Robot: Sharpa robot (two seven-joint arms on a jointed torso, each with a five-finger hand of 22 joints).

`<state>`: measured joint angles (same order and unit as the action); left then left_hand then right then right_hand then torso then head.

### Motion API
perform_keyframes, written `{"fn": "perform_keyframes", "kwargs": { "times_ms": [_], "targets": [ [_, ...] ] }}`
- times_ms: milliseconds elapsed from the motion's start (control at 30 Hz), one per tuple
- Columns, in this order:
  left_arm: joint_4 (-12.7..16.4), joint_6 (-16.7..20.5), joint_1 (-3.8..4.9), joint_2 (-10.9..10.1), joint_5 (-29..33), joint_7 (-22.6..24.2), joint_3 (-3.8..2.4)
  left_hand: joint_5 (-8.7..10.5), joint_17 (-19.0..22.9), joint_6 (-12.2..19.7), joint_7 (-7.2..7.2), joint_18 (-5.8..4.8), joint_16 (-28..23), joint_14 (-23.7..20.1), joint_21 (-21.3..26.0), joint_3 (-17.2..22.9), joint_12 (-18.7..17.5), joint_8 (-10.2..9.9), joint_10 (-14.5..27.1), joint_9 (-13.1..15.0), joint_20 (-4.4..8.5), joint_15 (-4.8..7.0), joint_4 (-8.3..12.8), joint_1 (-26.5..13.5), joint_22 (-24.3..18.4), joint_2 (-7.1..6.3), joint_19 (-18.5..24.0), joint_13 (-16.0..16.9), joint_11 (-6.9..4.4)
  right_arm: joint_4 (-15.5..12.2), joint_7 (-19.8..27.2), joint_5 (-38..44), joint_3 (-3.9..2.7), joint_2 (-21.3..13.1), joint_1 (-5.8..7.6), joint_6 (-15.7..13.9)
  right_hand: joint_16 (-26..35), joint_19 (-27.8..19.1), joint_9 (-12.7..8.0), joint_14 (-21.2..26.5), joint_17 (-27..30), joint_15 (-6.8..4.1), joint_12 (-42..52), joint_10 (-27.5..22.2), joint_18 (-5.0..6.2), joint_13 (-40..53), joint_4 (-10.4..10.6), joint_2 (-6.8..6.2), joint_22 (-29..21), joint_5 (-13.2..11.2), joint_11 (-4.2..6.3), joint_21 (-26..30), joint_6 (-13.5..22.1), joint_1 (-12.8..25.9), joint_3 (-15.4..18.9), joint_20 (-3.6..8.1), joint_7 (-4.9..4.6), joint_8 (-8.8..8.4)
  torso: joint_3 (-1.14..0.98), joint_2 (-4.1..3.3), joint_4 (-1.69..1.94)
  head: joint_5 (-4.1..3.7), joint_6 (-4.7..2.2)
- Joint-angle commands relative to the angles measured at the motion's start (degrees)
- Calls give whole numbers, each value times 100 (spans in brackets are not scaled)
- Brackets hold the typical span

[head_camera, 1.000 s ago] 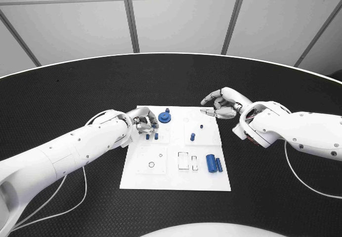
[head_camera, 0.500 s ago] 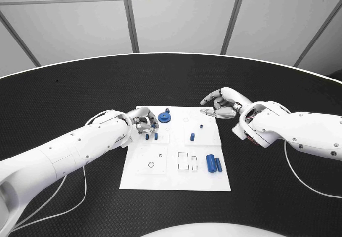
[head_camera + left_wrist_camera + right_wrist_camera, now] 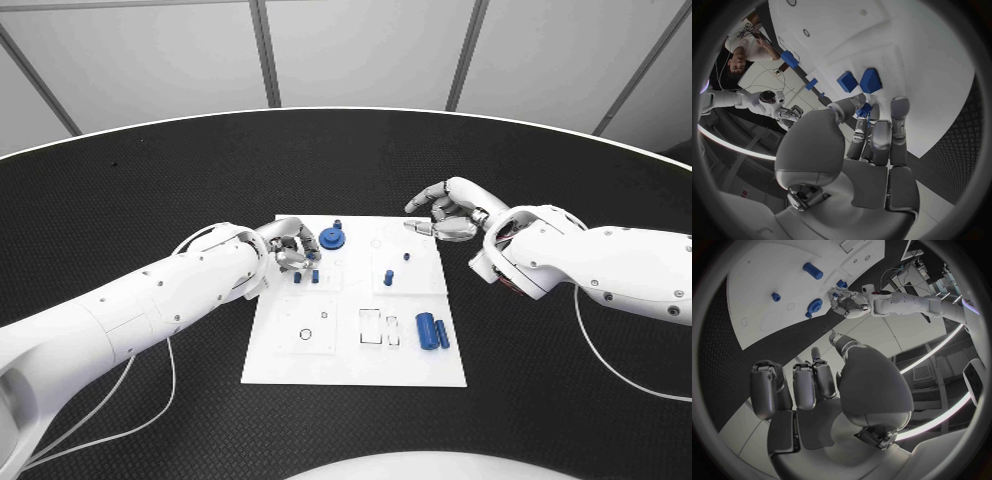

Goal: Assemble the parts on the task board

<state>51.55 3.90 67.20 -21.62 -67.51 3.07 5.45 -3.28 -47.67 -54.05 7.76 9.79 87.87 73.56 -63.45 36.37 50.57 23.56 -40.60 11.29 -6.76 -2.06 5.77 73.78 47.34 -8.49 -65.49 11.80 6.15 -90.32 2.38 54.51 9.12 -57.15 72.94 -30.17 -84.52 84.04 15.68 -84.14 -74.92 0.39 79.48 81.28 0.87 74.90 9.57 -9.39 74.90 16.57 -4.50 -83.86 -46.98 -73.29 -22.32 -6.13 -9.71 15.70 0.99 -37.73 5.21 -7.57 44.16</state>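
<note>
Nearest, two blue cylinders lay on the task board, which rested on the counter. Farther off, a small blue part was pinched in the left hand. It was judged light, rigid and slippery, best gripped at its sides. Farthest, the right hand was curled, holding nothing.

- You can't tell whether the left hand pinches the small blue part at its fingertips.
- The right hand hides the task board corner beneath it.
</note>
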Motion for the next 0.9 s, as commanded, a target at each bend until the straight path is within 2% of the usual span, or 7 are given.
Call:
{"fn": "perform_keyframes", "kwargs": {
  "times_ms": [33, 567, 900],
  "targets": [
    [-2, -5, 0, 2, 0, -8, 0, 21, 65, 32, 16, -35, 2, -55, 28, -33, -104, -24, 58, 2, -27, 0, -4, 5, -17, -45, 36, -93, 1, -1, 0, 0, 0, 0, 0, 0, 7, 293, -8, -339, -413, -44, 28, 34, 89, 464, -7, 2, 959, 25, 1, 17, -29, 50, -34, 39, 10, 32, -1, 2, -2, -3, 1],
    [5, 59, 0, 3, 1, 4, 0, 21, 208, 19, 24, -21, -15, -131, 72, -31, -153, -18, 122, 8, -49, -23, -6, 11, -85, -41, 84, -127, 26, -1, 0, 0, 0, 0, 0, 2, 7, 293, -8, -339, -413, -44, 28, 34, 89, 464, -7, 2, 959, 25, 1, 17, -29, 50, -34, 39, 10, 32, 4, -1, 1, -16, 0],
    [-3, 56, 0, 15, 11, 6, 0, 21, 380, 21, 40, -13, -31, -215, 95, -30, -214, -20, 202, 9, -72, -47, -8, 17, -120, -41, 114, -167, 54, 2, 0, 0, 0, 4, 0, 4, 7, 293, -8, -339, -413, -44, 28, 34, 89, 464, -7, 2, 959, 25, 1, 17, -29, 50, -34, 39, 10, 32, -2, 1, -5, -22, -3]
  ]
}}
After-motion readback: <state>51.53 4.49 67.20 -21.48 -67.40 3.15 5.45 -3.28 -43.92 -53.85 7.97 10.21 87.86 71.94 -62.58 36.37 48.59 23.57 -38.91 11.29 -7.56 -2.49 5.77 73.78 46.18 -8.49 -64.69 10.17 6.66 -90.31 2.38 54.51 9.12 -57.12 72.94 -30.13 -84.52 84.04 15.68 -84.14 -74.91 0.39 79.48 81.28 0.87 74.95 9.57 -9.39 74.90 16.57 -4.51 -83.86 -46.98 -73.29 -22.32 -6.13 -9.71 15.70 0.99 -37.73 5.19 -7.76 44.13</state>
